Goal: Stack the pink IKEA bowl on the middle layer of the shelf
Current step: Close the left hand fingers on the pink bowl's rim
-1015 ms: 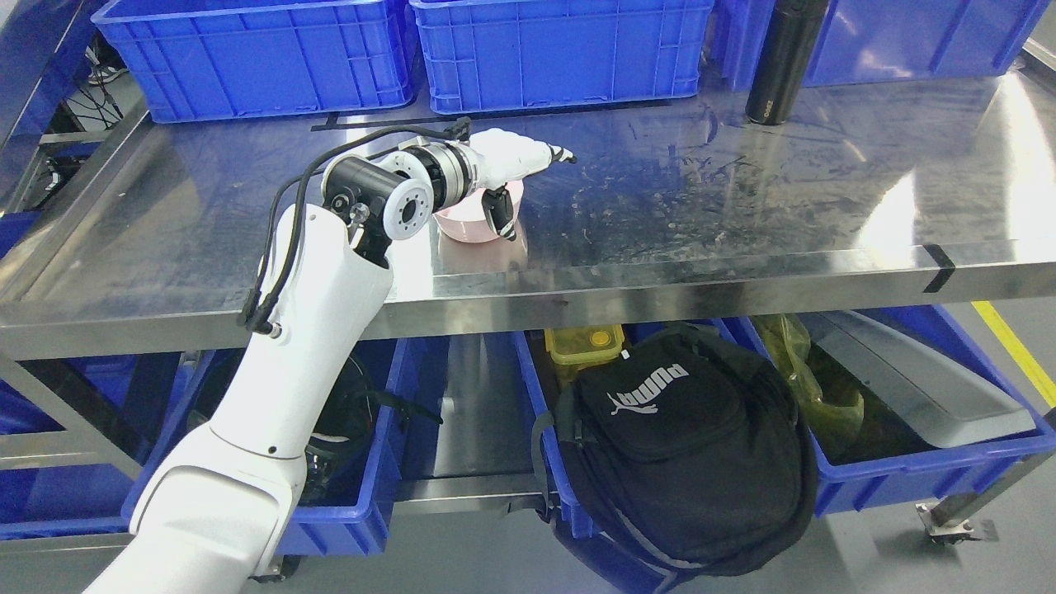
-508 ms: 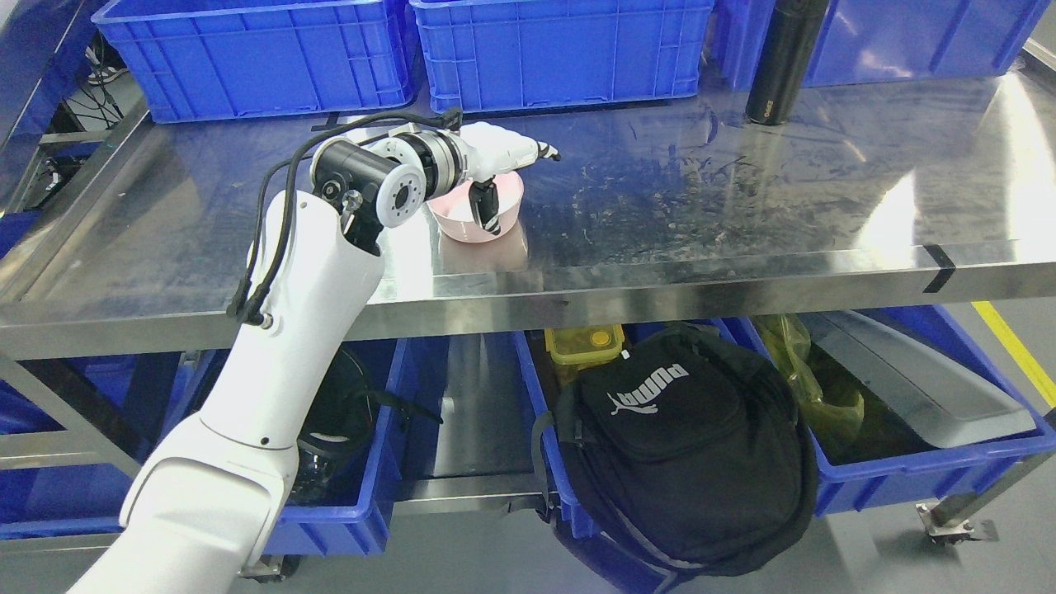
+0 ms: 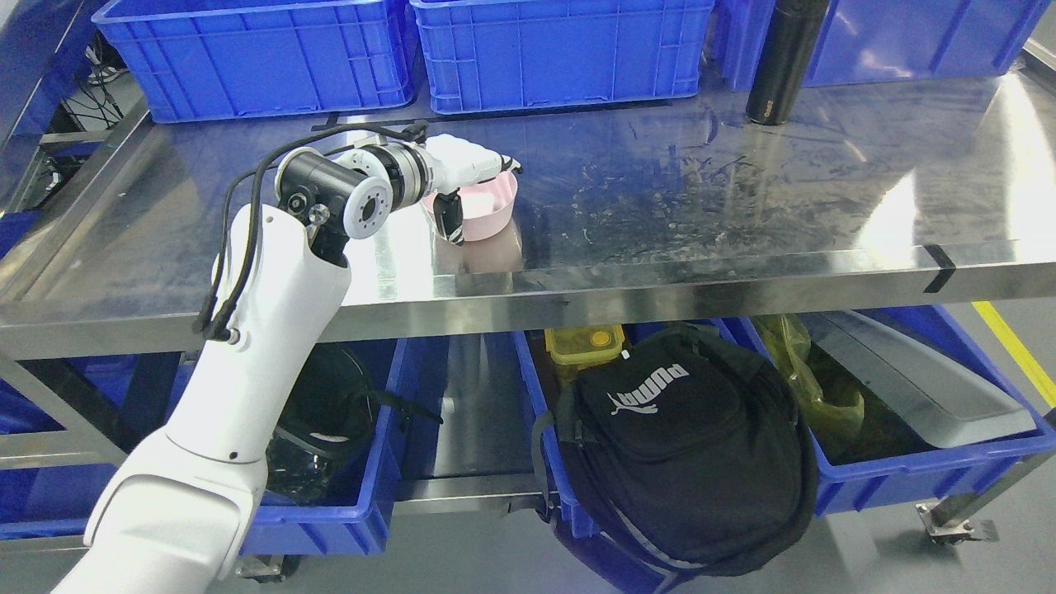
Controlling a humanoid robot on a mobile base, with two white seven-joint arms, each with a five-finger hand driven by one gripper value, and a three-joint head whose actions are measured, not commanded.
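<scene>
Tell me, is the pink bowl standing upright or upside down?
Upright. The pink bowl shows its open inside facing up; the left hand grips its near rim.

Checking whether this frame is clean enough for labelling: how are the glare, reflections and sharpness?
Head view: bright glare patches on the steel shelf at right; the pink bowl mirrors faintly in the metal below it; left hand and bowl look sharp, no evident motion blur.
</scene>
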